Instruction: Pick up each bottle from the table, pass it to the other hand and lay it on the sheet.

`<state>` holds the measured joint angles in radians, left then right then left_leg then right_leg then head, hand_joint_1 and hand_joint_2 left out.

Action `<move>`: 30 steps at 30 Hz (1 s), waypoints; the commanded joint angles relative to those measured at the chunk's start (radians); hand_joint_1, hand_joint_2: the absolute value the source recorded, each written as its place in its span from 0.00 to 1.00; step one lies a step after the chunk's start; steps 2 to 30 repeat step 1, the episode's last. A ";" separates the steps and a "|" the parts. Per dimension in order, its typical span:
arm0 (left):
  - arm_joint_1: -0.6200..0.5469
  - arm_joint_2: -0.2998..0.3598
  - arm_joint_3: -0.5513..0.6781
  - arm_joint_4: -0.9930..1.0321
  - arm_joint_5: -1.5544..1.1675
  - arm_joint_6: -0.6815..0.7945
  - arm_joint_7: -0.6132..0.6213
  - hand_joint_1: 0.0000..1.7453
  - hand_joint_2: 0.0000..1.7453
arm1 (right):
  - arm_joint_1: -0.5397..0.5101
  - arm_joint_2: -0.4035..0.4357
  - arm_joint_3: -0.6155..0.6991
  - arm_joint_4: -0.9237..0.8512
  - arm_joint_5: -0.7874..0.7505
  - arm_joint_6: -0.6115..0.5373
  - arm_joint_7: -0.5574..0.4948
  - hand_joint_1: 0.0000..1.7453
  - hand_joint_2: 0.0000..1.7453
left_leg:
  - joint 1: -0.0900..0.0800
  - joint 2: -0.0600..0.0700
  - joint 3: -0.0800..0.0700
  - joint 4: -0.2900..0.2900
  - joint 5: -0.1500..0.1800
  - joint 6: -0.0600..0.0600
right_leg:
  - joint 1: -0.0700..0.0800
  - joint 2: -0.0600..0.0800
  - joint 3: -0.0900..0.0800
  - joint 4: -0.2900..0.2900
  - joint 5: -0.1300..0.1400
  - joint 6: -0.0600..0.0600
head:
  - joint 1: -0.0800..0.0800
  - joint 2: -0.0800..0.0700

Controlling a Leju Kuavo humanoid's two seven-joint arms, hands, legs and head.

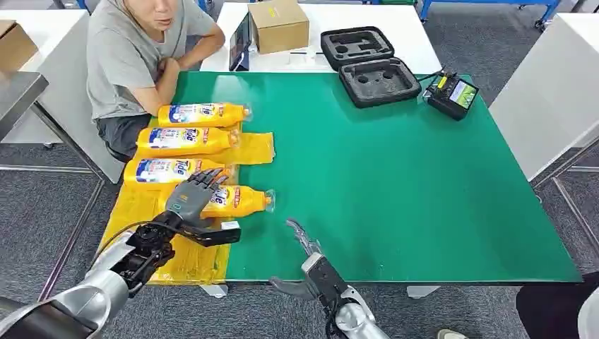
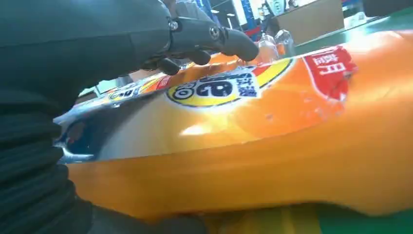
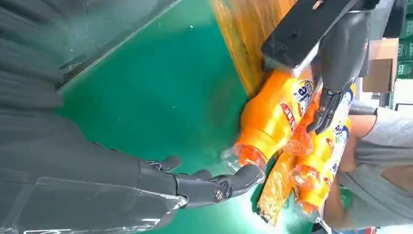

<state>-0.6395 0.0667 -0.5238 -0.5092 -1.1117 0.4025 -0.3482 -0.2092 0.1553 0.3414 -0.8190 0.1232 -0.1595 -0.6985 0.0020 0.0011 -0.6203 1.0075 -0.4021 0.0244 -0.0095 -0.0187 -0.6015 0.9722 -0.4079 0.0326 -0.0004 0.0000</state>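
Moving over the nearest bottle (image 1: 236, 201), the robot's left hand (image 1: 192, 198) has its fingers spread across the orange body; whether it grips or merely touches cannot be told, as the hand hides the contact. That bottle lies on its side at the edge of the yellow sheet (image 1: 180, 261), its clear cap over the green mat (image 1: 395, 191). Three more bottles (image 1: 185, 140) lie in a row beyond it, side by side, caps pointing the same way. The right hand (image 1: 302, 236) hovers over bare mat near the front edge, fingers loosely apart and holding nothing; in the right wrist view its fingertips (image 3: 246, 175) reach close to the nearest bottle's cap. A seated person (image 1: 138, 53) leans on the table's far left corner, just beside the farthest bottle. A cardboard box (image 1: 278, 25), an open black foam case (image 1: 369, 65) and a small device with a screen (image 1: 452, 94) sit along the far edge. The left wrist view is blurred, its label partly unreadable.
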 commanded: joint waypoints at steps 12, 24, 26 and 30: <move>0.085 0.087 -0.096 -0.216 0.065 -0.213 -0.103 0.00 0.00 | -0.004 -0.001 -0.025 0.022 0.002 -0.003 0.000 0.00 1.00 | 0.000 0.002 0.003 -0.001 -0.001 -0.001 | 0.000 0.003 0.002 -0.001 -0.001 0.000 | 0.000 0.000; 0.085 0.087 -0.096 -0.216 0.065 -0.213 -0.103 0.00 0.00 | -0.004 -0.001 -0.025 0.022 0.002 -0.003 0.000 0.00 1.00 | 0.000 0.002 0.003 -0.001 -0.001 -0.001 | 0.000 0.003 0.002 -0.001 -0.001 0.000 | 0.000 0.000; 0.085 0.087 -0.096 -0.216 0.065 -0.213 -0.103 0.00 0.00 | -0.004 -0.001 -0.025 0.022 0.002 -0.003 0.000 0.00 1.00 | 0.000 0.002 0.003 -0.001 -0.001 -0.001 | 0.000 0.003 0.002 -0.001 -0.001 0.000 | 0.000 0.000; 0.085 0.087 -0.096 -0.216 0.065 -0.213 -0.103 0.00 0.00 | -0.004 -0.001 -0.025 0.022 0.002 -0.003 0.000 0.00 1.00 | 0.000 0.002 0.003 -0.001 -0.001 -0.001 | 0.000 0.003 0.002 -0.001 -0.001 0.000 | 0.000 0.000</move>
